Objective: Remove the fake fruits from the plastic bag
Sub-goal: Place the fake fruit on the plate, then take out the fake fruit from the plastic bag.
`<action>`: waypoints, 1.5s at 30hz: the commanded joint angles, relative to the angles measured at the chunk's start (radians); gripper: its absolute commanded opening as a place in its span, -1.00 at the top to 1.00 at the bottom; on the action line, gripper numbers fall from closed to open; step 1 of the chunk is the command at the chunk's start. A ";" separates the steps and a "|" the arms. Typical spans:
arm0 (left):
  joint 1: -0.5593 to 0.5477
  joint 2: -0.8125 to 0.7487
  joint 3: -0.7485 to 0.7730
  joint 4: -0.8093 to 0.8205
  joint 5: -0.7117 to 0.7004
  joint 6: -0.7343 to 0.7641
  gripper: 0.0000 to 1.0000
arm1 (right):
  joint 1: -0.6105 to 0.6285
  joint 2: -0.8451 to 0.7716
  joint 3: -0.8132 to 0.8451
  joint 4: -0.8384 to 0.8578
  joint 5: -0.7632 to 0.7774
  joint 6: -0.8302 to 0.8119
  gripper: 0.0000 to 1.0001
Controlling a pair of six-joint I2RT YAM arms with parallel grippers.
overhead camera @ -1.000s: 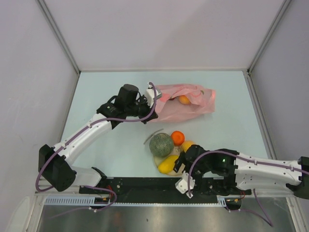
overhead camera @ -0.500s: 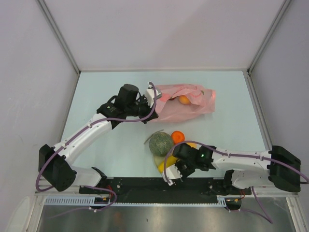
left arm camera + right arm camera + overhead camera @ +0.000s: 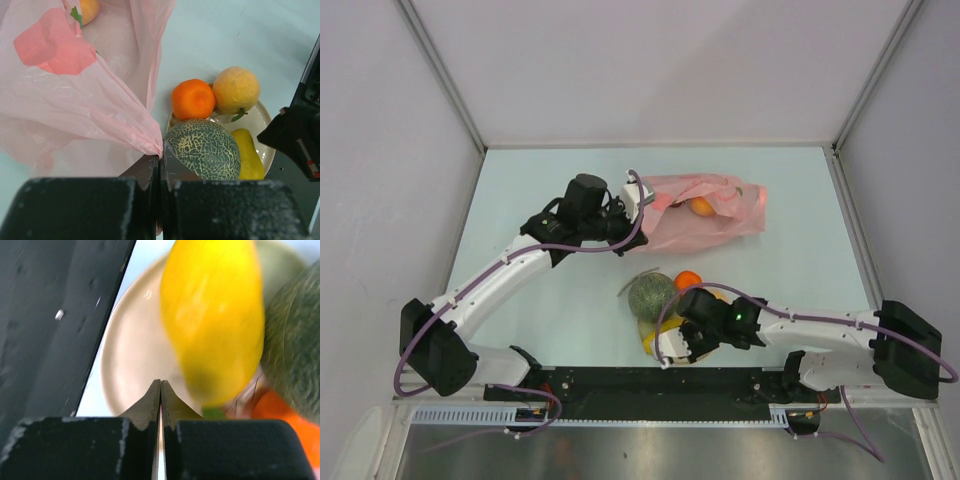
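The pink plastic bag [image 3: 710, 215] lies at the back of the table with an orange fruit [image 3: 701, 207] inside it. My left gripper [image 3: 638, 205] is shut on the bag's edge [image 3: 150, 142], pinching a fold of plastic. On the cream plate [image 3: 261, 124] sit the netted melon [image 3: 205, 149], an orange [image 3: 193, 99], a yellow-orange round fruit [image 3: 236, 90] and a yellow oblong fruit [image 3: 212, 315]. My right gripper [image 3: 160, 385] is shut with nothing in it, low over the plate [image 3: 127, 370] just beside the yellow oblong fruit.
The black base rail [image 3: 620, 385] runs right next to the plate's near rim. The right arm's forearm [image 3: 820, 325] stretches across the near right of the table. Grey walls close in the table at the back and sides.
My right gripper has shut and swung left over the plate, beside the yellow oblong fruit. The left gripper and the bag have not moved.
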 commanded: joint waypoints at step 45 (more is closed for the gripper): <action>0.004 0.137 0.200 0.030 -0.389 0.053 0.99 | -0.734 0.799 0.900 0.334 -0.038 0.499 -0.50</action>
